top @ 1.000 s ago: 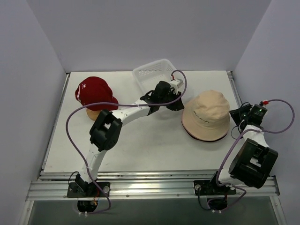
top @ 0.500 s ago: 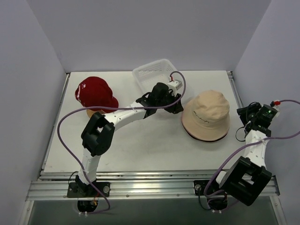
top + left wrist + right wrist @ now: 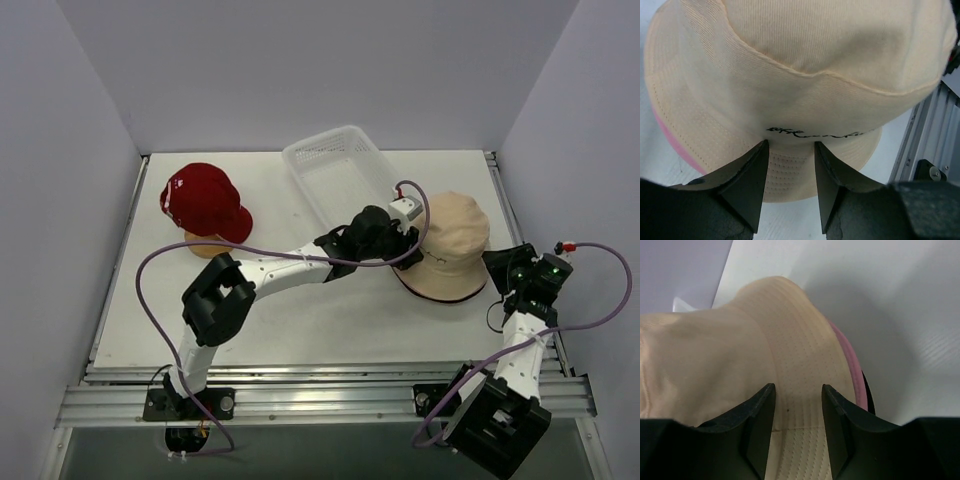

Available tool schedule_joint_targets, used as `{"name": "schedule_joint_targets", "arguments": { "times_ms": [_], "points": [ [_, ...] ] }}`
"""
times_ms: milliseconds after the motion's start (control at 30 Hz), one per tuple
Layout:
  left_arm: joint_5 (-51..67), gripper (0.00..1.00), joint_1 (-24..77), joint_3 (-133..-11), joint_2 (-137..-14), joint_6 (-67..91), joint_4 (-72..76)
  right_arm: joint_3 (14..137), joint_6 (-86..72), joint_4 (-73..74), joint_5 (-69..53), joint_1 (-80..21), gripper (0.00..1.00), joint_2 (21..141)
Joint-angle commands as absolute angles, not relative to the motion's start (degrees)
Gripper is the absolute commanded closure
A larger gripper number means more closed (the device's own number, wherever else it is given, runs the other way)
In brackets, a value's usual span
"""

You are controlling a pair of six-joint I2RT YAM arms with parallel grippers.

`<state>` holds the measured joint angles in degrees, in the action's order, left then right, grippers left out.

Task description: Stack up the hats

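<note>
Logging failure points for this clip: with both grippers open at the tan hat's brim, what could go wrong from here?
1. A pink brim peeks out just under the tan bucket hat; the left gripper or right gripper may pinch both layers and drag both hats along.
2. Gripped from opposite sides, the soft hat could stretch or tilt if the arms move unevenly.

Black script embroidery on tan bucket hat (image 3: pixel 805 65) crown, illegible. White marks on red cap (image 3: pixel 200 197), unreadable.
</note>
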<state>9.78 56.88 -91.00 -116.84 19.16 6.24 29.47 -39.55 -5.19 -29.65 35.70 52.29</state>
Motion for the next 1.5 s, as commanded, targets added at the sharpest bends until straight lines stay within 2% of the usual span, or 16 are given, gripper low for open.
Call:
{"name": "schedule_joint_targets", "arguments": {
  "times_ms": [0,167,500,767,900,1133,1467],
  "points": [
    [3.54,0.5,57.65,-92.12,-119.26,19.86,10.98,26.29,-40.96,-7.64,-30.77,36.12,0.62,50.8],
    [-2.02,0.5,58.88,-90.09,-119.79,21.18,12.48,22.33,-42.63,-14.32,-31.29,36.21,0.63,54.13],
    [-6.76,0.5,58.89,-85.0,-118.22,22.24,14.76,21.8,-41.22,-16.62,-30.67,36.82,0.64,59.33],
    [-15.37,0.49,58.27,-77.79,-106.71,23.02,14.15,28.29,-37.8,-9.5,-31.63,41.13,0.65,56.6],
    [-14.86,0.49,55.64,-82.42,-105.56,23.82,7.22,32.51,-37.35,-7.47,-32.87,44.29,0.65,57.74],
    [-10.2,0.49,52.82,-92.01,-111.7,23.55,0.71,39.99,-39.55,-11.16,-34.11,43.51,0.66,64.59],
    [-4.04,0.49,51.94,-96.41,-118.65,26.28,1.85,32.79,-41.84,-23.11,-33.84,38.76,0.65,74.61]
  ]
}}
